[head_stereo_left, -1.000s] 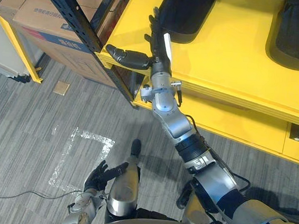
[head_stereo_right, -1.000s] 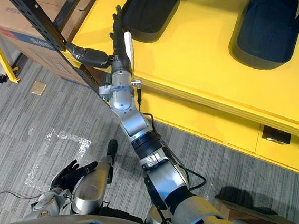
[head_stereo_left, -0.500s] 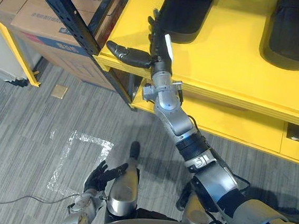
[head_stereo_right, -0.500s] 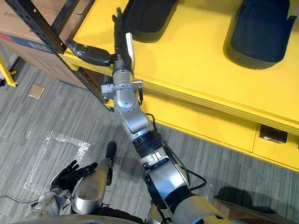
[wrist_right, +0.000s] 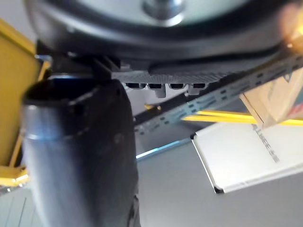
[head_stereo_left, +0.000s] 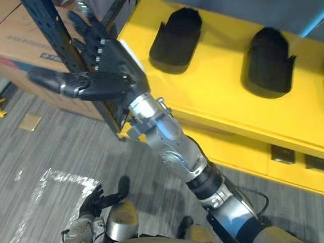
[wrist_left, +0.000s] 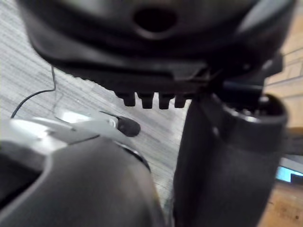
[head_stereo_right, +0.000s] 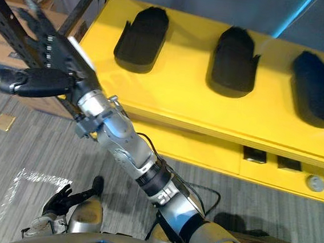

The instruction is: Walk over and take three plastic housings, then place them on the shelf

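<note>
Plastic housings point(head_stereo_right: 141, 39): counted three, black, lying well apart in a row on the yellow bench point(head_stereo_right: 175, 102), untouched by either hand. Logged right hand point(head_stereo_left: 100, 72) up in front of the dark rack upright point(head_stereo_left: 43, 18) with a cardboard box point(head_stereo_left: 9, 43) behind it, left of the bench corner, fingers straight and spread, thumb out sideways, nothing in it. Logged left hand point(head_stereo_left: 93, 198) low over the grey floor point(head_stereo_left: 45, 144), fingers loosely apart, empty.
</note>
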You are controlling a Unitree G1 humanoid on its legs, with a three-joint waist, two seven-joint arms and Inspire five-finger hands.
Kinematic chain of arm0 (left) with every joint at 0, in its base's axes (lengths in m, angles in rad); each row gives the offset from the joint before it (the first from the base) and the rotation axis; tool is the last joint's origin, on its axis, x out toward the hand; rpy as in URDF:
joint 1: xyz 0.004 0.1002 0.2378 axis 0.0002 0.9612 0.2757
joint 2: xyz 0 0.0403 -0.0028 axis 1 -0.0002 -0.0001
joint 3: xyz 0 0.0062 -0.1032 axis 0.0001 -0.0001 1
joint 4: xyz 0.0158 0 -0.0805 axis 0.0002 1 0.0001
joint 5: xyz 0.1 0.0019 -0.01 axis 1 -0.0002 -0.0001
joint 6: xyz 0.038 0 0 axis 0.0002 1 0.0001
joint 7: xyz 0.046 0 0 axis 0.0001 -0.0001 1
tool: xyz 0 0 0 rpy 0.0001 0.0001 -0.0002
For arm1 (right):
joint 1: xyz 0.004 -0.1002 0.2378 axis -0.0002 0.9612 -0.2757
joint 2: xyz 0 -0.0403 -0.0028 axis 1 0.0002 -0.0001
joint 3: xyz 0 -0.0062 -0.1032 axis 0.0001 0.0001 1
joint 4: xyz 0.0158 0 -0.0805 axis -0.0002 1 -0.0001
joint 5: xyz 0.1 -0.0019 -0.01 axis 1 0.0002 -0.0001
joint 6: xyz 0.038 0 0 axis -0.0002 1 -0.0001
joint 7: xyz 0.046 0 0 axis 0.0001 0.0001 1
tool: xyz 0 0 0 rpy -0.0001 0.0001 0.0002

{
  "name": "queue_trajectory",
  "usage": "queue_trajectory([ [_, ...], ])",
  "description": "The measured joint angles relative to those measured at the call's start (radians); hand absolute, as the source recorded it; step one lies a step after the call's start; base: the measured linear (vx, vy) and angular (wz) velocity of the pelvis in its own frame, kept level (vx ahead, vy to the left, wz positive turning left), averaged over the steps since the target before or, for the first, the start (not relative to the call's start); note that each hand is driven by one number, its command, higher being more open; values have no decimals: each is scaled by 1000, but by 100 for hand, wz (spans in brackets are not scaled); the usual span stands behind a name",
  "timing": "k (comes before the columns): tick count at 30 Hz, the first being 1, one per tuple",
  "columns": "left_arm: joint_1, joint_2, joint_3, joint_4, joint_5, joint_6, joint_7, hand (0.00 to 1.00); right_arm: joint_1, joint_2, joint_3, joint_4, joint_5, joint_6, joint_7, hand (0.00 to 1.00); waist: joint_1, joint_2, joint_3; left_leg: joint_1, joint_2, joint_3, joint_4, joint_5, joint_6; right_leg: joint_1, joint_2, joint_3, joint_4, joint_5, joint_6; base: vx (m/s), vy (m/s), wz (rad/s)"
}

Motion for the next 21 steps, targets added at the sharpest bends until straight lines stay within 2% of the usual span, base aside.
queue_trajectory([
  [2,-1,-1,25,31,25,6,10,100,114,-49,-163,-85,-39,-2,-81,100,-23,-15,-11,29,3,37,-1,-2,-1,12,1,35,-11,22,1,8,14,-35],
  [3,-1,-2,30,38,25,10,13,100,154,-61,-221,-111,-38,-4,-100,100,-27,-16,-14,37,3,46,-1,-4,-1,13,1,46,-11,24,2,-31,19,-48],
  [4,0,-2,33,56,25,17,17,100,245,-86,-348,-160,-40,-14,-139,100,-38,-18,-19,51,6,71,-1,-8,-1,10,1,69,-11,28,3,-40,16,-44],
  [5,0,-2,34,70,25,19,17,100,296,-100,-416,-182,-41,-26,-158,100,-43,-18,-24,57,7,86,-2,-10,-2,5,1,84,-11,29,3,-53,21,-66],
  [7,17,-12,56,109,26,20,17,100,508,-146,-675,-215,-82,-53,-219,100,-87,-14,-58,67,18,146,-5,-19,-12,-31,8,143,-13,32,0,-51,13,-75],
  [8,26,-14,60,114,26,19,17,100,562,-156,-736,-215,-83,-53,-227,100,-101,-11,-68,69,21,160,-6,-21,-14,-40,12,160,-14,33,-1,-32,-6,-76],
  [9,43,-22,63,129,26,19,17,100,674,-174,-853,-213,-108,-53,-246,100,-137,2,-85,77,28,189,-7,-26,-18,-55,19,189,-17,38,-4,-4,-13,-84],
  [10,64,-32,63,147,26,18,17,100,798,-185,-977,-205,-192,-53,-274,100,-185,28,-112,80,37,228,-7,-31,-22,-78,27,225,-18,43,-7,15,-14,-76],
  [11,69,-33,63,150,26,18,17,100,820,-186,-1000,-200,-215,-53,-279,100,-196,32,-116,80,39,235,-7,-32,-23,-80,29,232,-17,45,-7,53,-17,-78],
  [13,80,-41,65,180,26,17,3,100,940,-192,-1125,-105,-407,-59,-347,100,-266,60,-131,104,55,285,-6,-38,-30,-98,48,279,-13,52,-11,46,-25,-66],
  [15,75,-39,67,185,26,15,-21,100,982,-204,-1163,38,-430,-61,-373,100,-289,58,-131,123,65,307,-6,-40,-33,-109,58,293,6,51,-12,-27,-28,-44],
  [18,37,-26,68,186,28,16,-56,100,991,-193,-1149,310,-425,-60,-372,100,-287,57,-135,129,66,316,-7,-42,-33,-126,58,298,30,46,-14,-108,-9,-11],
  [21,29,-25,69,187,42,39,-64,100,969,-173,-1093,523,-425,-26,-329,100,-279,53,-151,125,61,310,-7,-45,-31,-127,53,293,33,39,-18,-102,-2,8],
])
